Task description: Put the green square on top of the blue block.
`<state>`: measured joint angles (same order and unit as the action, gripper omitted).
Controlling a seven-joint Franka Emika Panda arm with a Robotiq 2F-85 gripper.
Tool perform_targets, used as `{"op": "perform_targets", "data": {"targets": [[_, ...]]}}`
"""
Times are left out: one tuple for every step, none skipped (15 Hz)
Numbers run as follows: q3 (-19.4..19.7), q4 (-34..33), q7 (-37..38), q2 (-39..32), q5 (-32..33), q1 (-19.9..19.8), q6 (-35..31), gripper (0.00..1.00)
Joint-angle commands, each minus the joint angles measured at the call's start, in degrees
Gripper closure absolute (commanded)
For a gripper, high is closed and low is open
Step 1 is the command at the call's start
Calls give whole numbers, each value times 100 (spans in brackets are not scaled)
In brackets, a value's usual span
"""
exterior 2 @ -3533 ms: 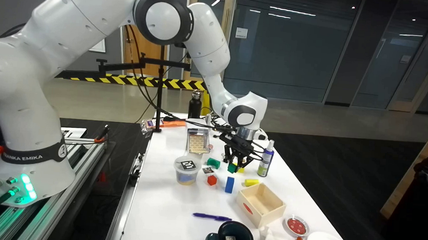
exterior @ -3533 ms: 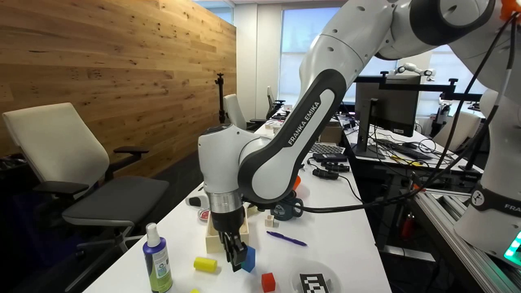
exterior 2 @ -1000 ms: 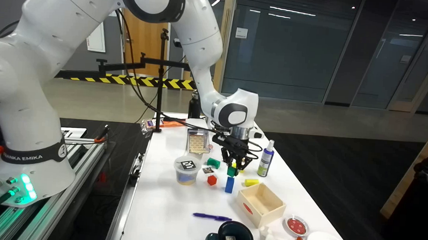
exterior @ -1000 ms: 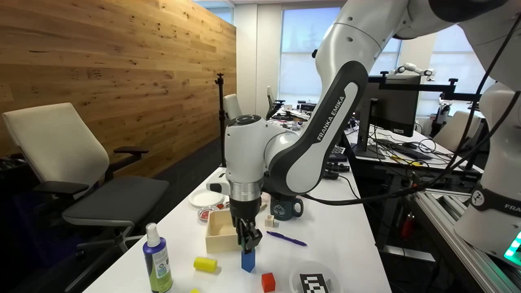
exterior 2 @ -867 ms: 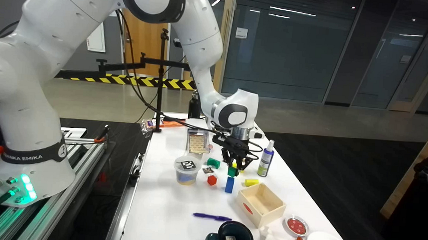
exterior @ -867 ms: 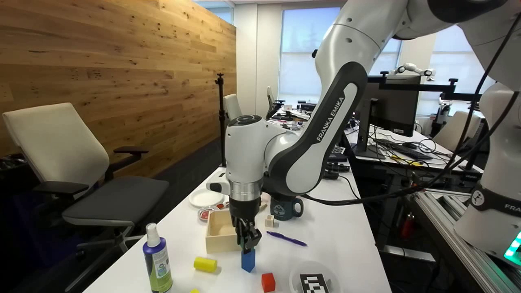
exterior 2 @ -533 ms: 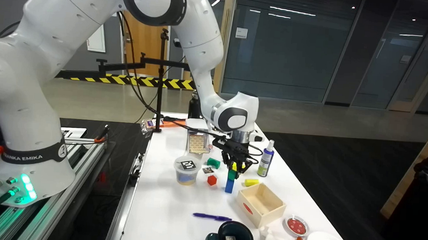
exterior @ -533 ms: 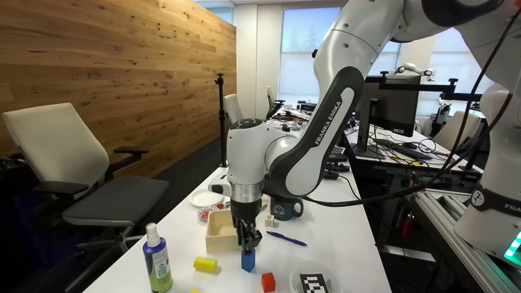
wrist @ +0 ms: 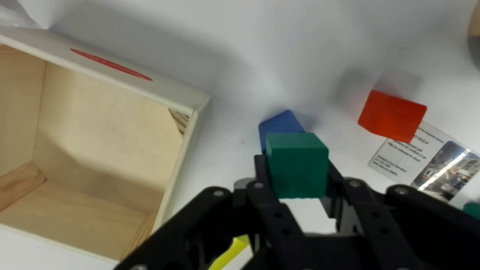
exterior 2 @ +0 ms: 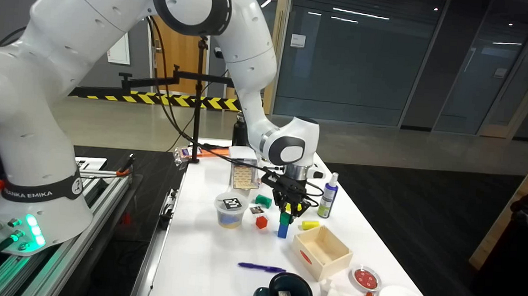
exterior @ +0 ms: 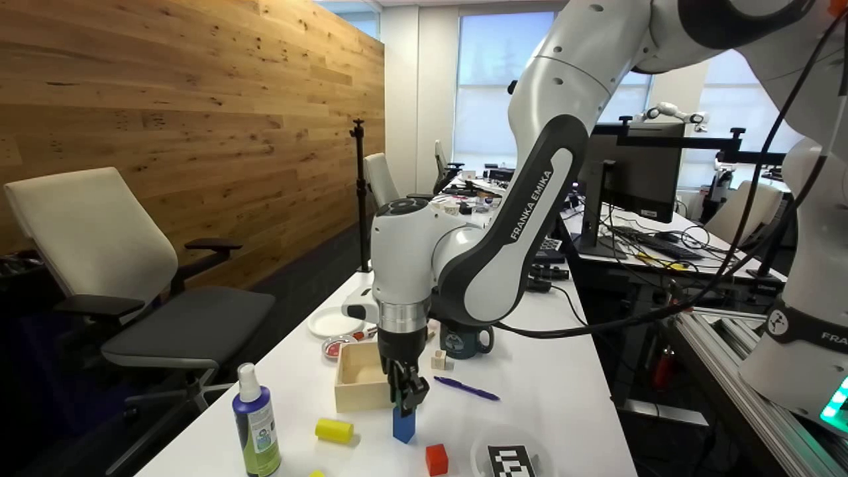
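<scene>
The green square point(wrist: 298, 168) is a small green cube held between both fingers of my gripper point(exterior 2: 289, 212). The gripper is shut on it; one finger point(wrist: 260, 165) lies along its left side in the wrist view. The blue block point(exterior 2: 282, 232) stands upright on the white table directly below the green square. In an exterior view no gap shows between them. In the wrist view the blue block point(wrist: 279, 122) peeks out past the green square's far edge, partly covered by it. In an exterior view the gripper hides most of the green square above the blue block point(exterior: 404, 427). Whether they touch, I cannot tell.
An open wooden box point(wrist: 176, 90) stands close beside the blue block. A red block point(wrist: 392, 116), a yellow cylinder point(exterior 2: 310, 225), another green piece point(exterior 2: 263, 201) and a clear tub point(exterior 2: 230, 217) are nearby. A spray bottle point(exterior 2: 328, 199), purple pen point(exterior 2: 261, 267) and dark mug point(exterior: 462, 342) stand farther off.
Over the earlier frames my gripper has carried the green square over the blue block. In the last second it has come down slightly onto or just above the block's top. The grip stays shut.
</scene>
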<state>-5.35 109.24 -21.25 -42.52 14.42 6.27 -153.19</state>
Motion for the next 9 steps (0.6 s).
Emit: {"op": "perform_targets", "data": {"targets": [[-97,-60,-154,-42,91,-95,-33,91],[-101,-66,-173,-44,92,-96,-32,91],[-105,-71,-187,-46,90,-95,-29,91],[-109,-72,-198,-47,89,-95,-30,91],[-113,-72,-207,-43,87,-96,-27,91],[-117,-74,-214,-44,85,-98,-22,91],[-143,-79,-236,-50,60,-121,-14,91],[-147,-76,-234,-50,56,-124,-26,41],[-156,-72,-237,-49,53,-131,-30,40]]}}
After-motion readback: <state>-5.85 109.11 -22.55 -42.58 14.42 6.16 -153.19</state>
